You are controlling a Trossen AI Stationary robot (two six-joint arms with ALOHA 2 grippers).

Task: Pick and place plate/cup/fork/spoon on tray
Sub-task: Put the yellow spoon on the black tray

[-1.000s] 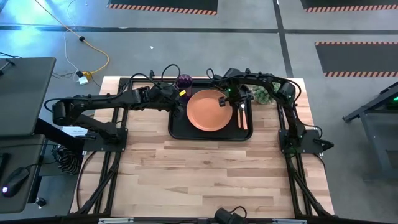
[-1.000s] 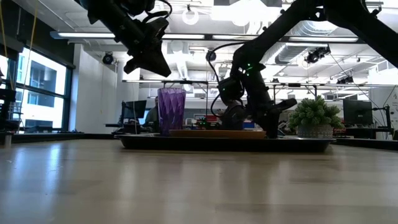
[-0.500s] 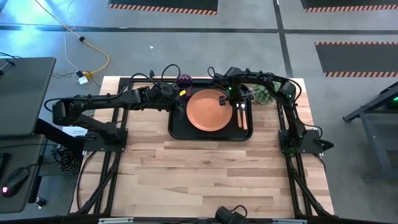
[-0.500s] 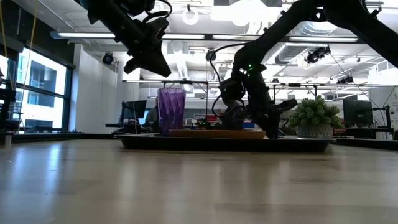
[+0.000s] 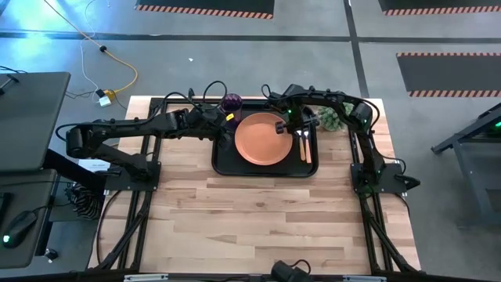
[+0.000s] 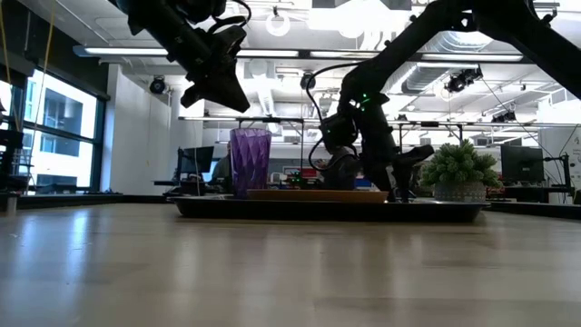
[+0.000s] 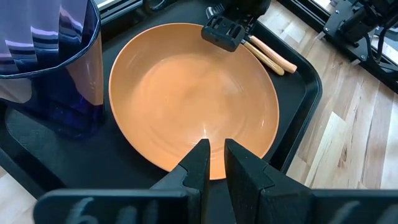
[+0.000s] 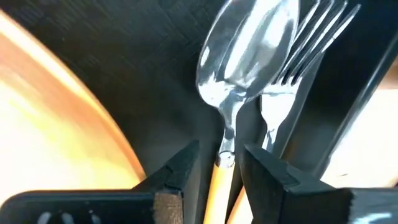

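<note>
While the right tool (image 8: 217, 165) stands parted over the spoon (image 8: 245, 56), everything sits on the tray (image 5: 221, 160).
Lifting carelessly could snag the spoon's handle against the fork (image 8: 298, 59).

A big black tray (image 5: 221, 160) with round corners lies flat on the far part of the worktop. A round orange plate (image 5: 260, 139) sits in the middle of it. A small dark purple cup (image 5: 232, 102) stands upright in the tray's far left corner, just beside the plate. The spoon (image 8: 245, 46) and the fork (image 8: 305, 53) lie side by side on the tray, right of the plate. Both have shiny silver heads and thin orange handles.
</note>
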